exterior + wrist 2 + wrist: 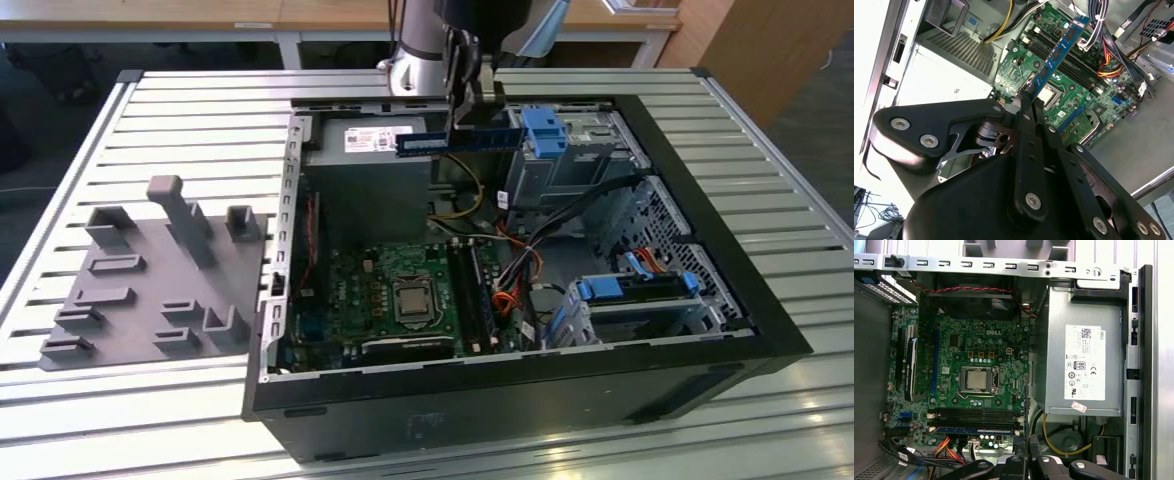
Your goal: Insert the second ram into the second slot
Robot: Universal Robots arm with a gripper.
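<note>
My gripper hangs over the open computer case, shut on the second ram, a thin blue stick held level over the gap beside the grey power-supply box. In the second wrist view the second ram juts out from my gripper over the green motherboard. The first wrist view looks straight down: the second ram shows edge-on as a thin blue line above my gripper. Another blue stick sits in one memory slot, with the black slots beside it bare. Those slots lie well below the held stick.
The grey power-supply box fills the case's far corner. Blue drive cages and bundled cables crowd the exterior view's right side. A processor socket sits mid-board. A grey fixture block lies outside the case.
</note>
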